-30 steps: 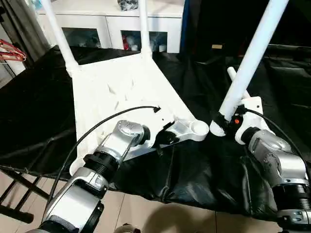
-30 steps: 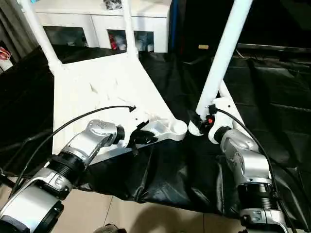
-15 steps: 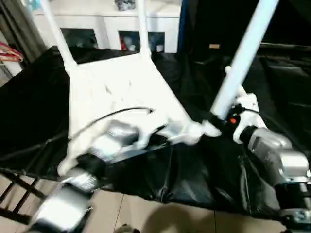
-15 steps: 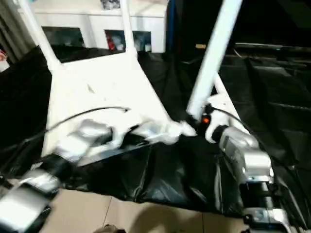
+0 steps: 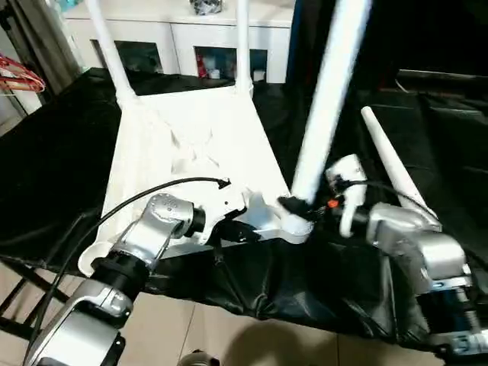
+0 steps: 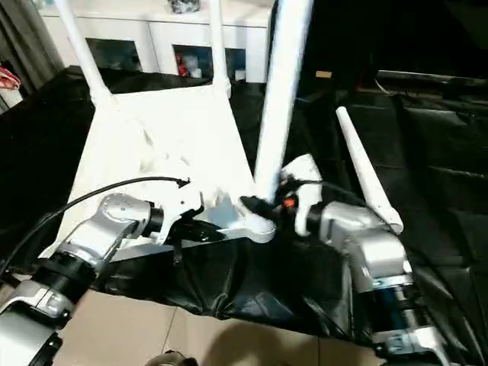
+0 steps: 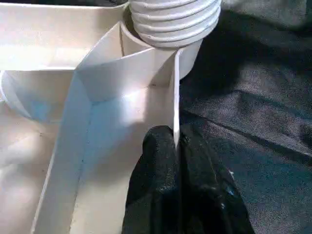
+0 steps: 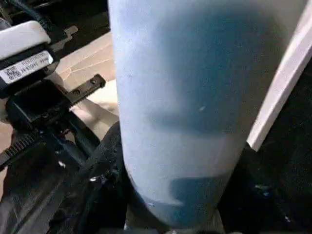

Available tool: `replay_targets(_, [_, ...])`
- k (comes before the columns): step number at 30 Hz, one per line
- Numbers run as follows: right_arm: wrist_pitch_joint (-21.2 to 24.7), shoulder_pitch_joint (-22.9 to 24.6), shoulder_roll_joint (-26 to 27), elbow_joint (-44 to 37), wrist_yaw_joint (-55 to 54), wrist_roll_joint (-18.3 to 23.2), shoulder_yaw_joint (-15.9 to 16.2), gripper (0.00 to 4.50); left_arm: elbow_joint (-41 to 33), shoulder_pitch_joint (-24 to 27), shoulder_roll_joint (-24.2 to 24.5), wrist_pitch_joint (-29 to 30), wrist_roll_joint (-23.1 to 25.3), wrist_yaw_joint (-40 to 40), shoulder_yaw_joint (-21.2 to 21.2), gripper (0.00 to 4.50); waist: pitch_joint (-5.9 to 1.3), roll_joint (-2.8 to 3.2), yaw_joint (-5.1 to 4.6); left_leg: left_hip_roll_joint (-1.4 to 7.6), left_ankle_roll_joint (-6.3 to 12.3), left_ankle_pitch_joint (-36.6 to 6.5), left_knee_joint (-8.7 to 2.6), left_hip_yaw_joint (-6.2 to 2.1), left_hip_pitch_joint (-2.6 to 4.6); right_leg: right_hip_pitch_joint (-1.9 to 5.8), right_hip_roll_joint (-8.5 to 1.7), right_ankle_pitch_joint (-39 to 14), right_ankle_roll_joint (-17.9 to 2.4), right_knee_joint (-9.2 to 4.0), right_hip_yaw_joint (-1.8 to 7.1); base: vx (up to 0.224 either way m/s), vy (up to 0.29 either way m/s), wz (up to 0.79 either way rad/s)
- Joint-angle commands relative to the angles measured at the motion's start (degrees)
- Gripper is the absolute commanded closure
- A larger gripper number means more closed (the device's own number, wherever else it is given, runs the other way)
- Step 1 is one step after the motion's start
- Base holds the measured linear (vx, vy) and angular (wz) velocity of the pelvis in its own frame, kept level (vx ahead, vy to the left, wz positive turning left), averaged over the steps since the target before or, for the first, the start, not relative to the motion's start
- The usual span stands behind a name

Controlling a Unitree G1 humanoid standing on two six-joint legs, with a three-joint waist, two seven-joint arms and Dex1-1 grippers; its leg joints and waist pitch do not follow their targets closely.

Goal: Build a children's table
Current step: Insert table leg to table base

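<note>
Left fingers (image 7: 161,161) pinch tabletop rim (image 7: 176,97); right fingers (image 8: 105,161) hold leg (image 5: 324,99) at socket (image 5: 293,226). Tilt risks cross-threading.

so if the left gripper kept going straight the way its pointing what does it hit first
Most likely the corner socket of the tabletop, where the threaded end of the leg sits. The left gripper, shut on the tabletop's rim wall, points along that wall toward the socket.

White glass-door cabinet (image 5: 191,34), tiled floor (image 5: 221,335)
</note>
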Motion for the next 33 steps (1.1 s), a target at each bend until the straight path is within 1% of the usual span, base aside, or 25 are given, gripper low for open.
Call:
replay_targets(1, [-0.7,-0.9,0.3,2.0,-0.8,-1.5,1.0,2.59,-1.2,0.9,-0.8,-0.6,-2.8,-1.6,1.6,4.50,-4.04,-1.69,0.08,3.19,2.77,-7.3,-3.80,-1.34,0.88,2.77,-5.58,-16.4,-8.9,-4.55,3.00,0.000,0.000,0.00])
replay_targets(5, [-1.9,-1.6,0.9,4.2,-1.3,-2.2,1.3,2.59,-1.8,1.3,-0.8,-0.5,-3.7,-2.3,2.1,4.50,-4.09,-1.74,0.05,3.16,2.77,-7.0,-3.77,-1.32,0.85,2.81,-5.56,-16.1,-8.9,-4.45,3.00,0.000,0.000,0.00])
replay_targets(6, [-2.0,-1.6,0.9,4.4,-1.3,-2.3,1.3,2.59,-1.8,1.3,-0.8,-0.5,-3.7,-2.3,2.1,4.50,-4.08,-1.86,0.05,3.19,2.99,-6.6,-3.78,-1.34,0.77,2.88,-5.56,-15.5,-8.8,-4.36,3.03,0.000,0.000,0.00])
replay_targets(7, [-2.1,-1.7,1.0,4.6,-1.4,-2.4,1.4,2.59,-2.0,1.3,-0.7,-0.5,-3.5,-2.0,2.1,4.50,-4.08,-1.77,0.01,3.22,3.07,-6.6,-3.77,-1.34,0.78,2.86,-5.57,-15.3,-8.9,-4.35,3.02,0.000,0.000,0.00])
replay_targets(8, [-2.3,-1.7,1.0,4.8,-1.3,-2.6,1.4,2.59,-2.0,1.4,-0.7,-1.0,-3.1,-1.4,2.1,4.50,-4.09,-1.91,-0.01,3.17,3.16,-6.6,-3.76,-1.33,0.77,2.90,-5.56,-15.3,-8.9,-4.33,3.01,0.000,0.000,0.00])
replay_targets(10, [-2.5,-1.7,0.9,5.2,-1.2,-2.9,1.4,2.59,-1.8,1.4,-0.8,-1.1,-2.8,-0.7,2.3,4.50,-3.99,-1.93,-0.05,3.13,3.18,-6.9,-3.76,-1.29,0.76,2.85,-5.54,-16.2,-8.8,-4.46,3.00,0.000,0.000,0.00])
replay_targets(11, [-2.6,-1.7,0.9,5.4,-1.2,-3.0,1.4,2.59,-1.6,1.4,-0.9,-0.7,-2.8,-0.5,2.5,4.05,-4.01,-1.93,-0.03,3.14,3.10,-7.1,-3.77,-1.29,0.82,2.83,-5.58,-16.7,-8.6,-4.53,3.02,0.000,0.000,0.00])
replay_targets(12, [-2.8,-1.7,0.9,5.7,-1.1,-3.2,1.5,2.59,-1.4,1.3,-0.8,-0.2,-2.7,-0.5,2.5,3.94,-3.98,-1.94,-0.04,3.15,3.07,-7.2,-3.79,-1.30,0.80,2.83,-5.60,-17.0,-8.6,-4.55,3.02,0.000,0.000,0.00])
replay_targets(13, [-3.0,-1.7,0.9,5.9,-1.1,-3.3,1.5,2.59,-1.3,1.3,-0.7,0.4,-2.7,-0.6,2.5,3.94,-3.98,-1.89,-0.04,3.14,2.95,-7.2,-3.78,-1.30,0.81,2.83,-5.59,-17.3,-8.5,-4.57,2.99,0.000,0.000,0.00])
replay_targets(14, [-3.1,-1.6,0.9,6.0,-1.1,-3.3,1.6,2.59,-1.2,1.3,-0.6,0.4,-2.6,-0.7,2.5,3.92,-4.09,-1.68,0.06,3.23,2.77,-7.3,-3.75,-1.29,0.92,2.74,-5.65,-16.9,-8.9,-4.55,3.02,0.000,0.000,0.00])
replay_targets(15, [-3.1,-1.6,0.9,6.0,-1.1,-3.3,1.6,2.59,-1.2,1.3,-0.6,0.4,-2.6,-0.7,2.5,3.92,-4.05,-1.67,0.03,3.29,2.75,-7.5,-3.80,-1.28,0.97,2.65,-5.52,-16.7,-9.0,-4.62,3.02,0.000,0.000,0.00])
replay_targets(16, [-3.2,-1.6,0.9,6.2,-1.1,-3.5,1.6,2.59,-1.1,1.3,-0.4,0.2,-2.1,-0.5,2.4,3.66,-4.08,-1.44,0.01,3.39,2.44,-7.9,-3.91,-1.44,0.99,2.67,-5.44,-15.8,-9.2,-4.50,2.98,0.000,0.000,0.00])
replay_targets(17, [-3.5,-1.5,1.0,6.5,-1.1,-3.8,1.6,2.59,-0.3,1.3,-0.3,-0.1,-1.6,-0.4,2.5,3.66,-4.09,-1.70,-0.13,3.45,2.18,-8.5,-4.02,-1.45,1.08,2.71,-5.41,-14.8,-9.4,-4.47,2.98,0.000,0.000,0.00])
replay_targets(18, [-3.5,-1.5,1.0,6.5,-1.1,-3.8,1.6,2.59,-0.3,1.3,-0.2,-0.1,-1.6,-0.4,2.5,3.51,-4.06,-1.89,-0.21,3.40,2.03,-8.8,-4.07,-1.46,1.07,2.80,-5.41,-14.1,-9.7,-4.38,3.00,0.000,0.000,0.00])
replay_targets(20, [-3.6,-1.5,1.0,6.6,-1.1,-3.9,1.6,2.59,-0.1,1.3,-0.2,0.0,-1.6,-0.5,2.5,3.52,-4.05,-1.99,-0.13,3.32,1.96,-9.1,-4.01,-1.38,1.08,2.87,-5.57,-14.4,-9.8,-4.46,3.10,0.000,0.000,0.00])
replay_targets(21, [-3.7,-1.5,1.0,6.5,-1.1,-3.9,1.7,2.59,0.2,1.3,-0.1,0.0,-1.4,-0.7,2.4,3.76,-4.05,-1.89,-0.11,3.35,1.88,-9.2,-4.01,-1.42,1.11,2.87,-5.62,-14.5,-9.8,-4.45,3.11,0.000,0.000,0.00])
replay_targets(23, [-3.8,-1.5,1.0,6.6,-1.1,-4.0,1.7,2.59,0.9,1.1,0.4,0.0,-0.8,-0.7,2.0,3.90,-4.03,-2.04,-0.11,3.36,1.73,-9.5,-4.04,-1.42,1.11,2.90,-5.57,-14.7,-9.8,-4.47,3.10,0.000,0.000,0.00])
replay_targets(24, [-3.8,-1.5,1.0,6.6,-1.1,-4.0,1.7,2.59,0.9,1.1,0.4,0.0,-0.8,-0.7,2.0,3.90,-4.06,-1.94,-0.08,3.36,1.70,-9.5,-4.04,-1.47,1.12,2.90,-5.58,-14.7,-9.8,-4.43,3.09,0.000,0.000,0.00])
replay_targets(25, [-3.9,-1.5,1.1,6.7,-1.0,-4.1,1.8,2.59,1.1,1.1,0.6,0.0,-0.6,-0.7,1.9,4.00,-4.10,-1.99,-0.12,3.36,1.73,-9.2,-4.04,-1.46,1.11,2.93,-5.53,-14.1,-9.9,-4.39,3.09,0.000,0.000,0.00])
replay_targets(26, [-4.0,-1.6,1.1,6.8,-1.1,-4.2,1.8,2.59,1.4,1.0,0.7,-0.1,-0.2,-0.4,1.8,4.00,-4.11,-1.94,-0.14,3.39,1.74,-9.1,-4.03,-1.45,1.15,2.87,-5.50,-13.5,-10.1,-4.34,3.09,0.000,0.000,0.00])
replay_targets(27, [-4.0,-1.6,1.1,6.8,-1.1,-4.2,1.8,2.59,1.4,1.0,0.7,-0.1,-0.2,-0.4,1.8,4.24,-4.11,-1.97,-0.17,3.40,1.70,-9.2,-4.03,-1.43,1.16,2.87,-5.45,-13.3,-10.3,-4.31,3.10,0.000,0.000,0.00])
replay_targets(29, [-4.2,-1.7,1.1,7.0,-1.1,-4.3,1.9,2.59,1.6,0.9,0.9,0.0,0.0,-0.2,1.7,4.29,-4.03,-2.02,-0.17,3.38,1.62,-9.6,-4.07,-1.46,1.13,2.94,-5.54,-13.8,-10.4,-4.36,3.09,0.000,0.000,0.00])
replay_targets(30, [-4.3,-1.8,1.2,7.1,-1.1,-4.3,1.9,2.59,1.9,0.7,0.9,0.0,0.2,0.0,1.7,4.44,-4.04,-2.05,-0.17,3.37,1.62,-9.7,-4.08,-1.46,1.14,2.95,-5.55,-14.0,-10.3,-4.39,3.08,0.000,0.000,0.00])
replay_targets(31, [-4.4,-1.9,1.2,7.2,-1.0,-4.4,2.0,2.59,2.1,0.6,0.9,0.3,0.1,0.1,1.8,4.48,-4.03,-2.05,-0.18,3.38,1.51,-9.8,-4.08,-1.48,1.16,2.94,-5.57,-14.5,-10.2,-4.42,3.09,0.000,0.000,0.00])
replay_targets(33, [-4.5,-2.0,1.3,7.3,-1.0,-4.5,2.0,2.59,2.2,0.5,0.9,0.6,0.1,-0.1,1.8,4.50,-4.03,-2.04,-0.20,3.38,1.49,-9.8,-4.09,-1.46,1.20,2.90,-5.53,-14.4,-10.2,-4.44,3.11,0.000,0.000,0.00])
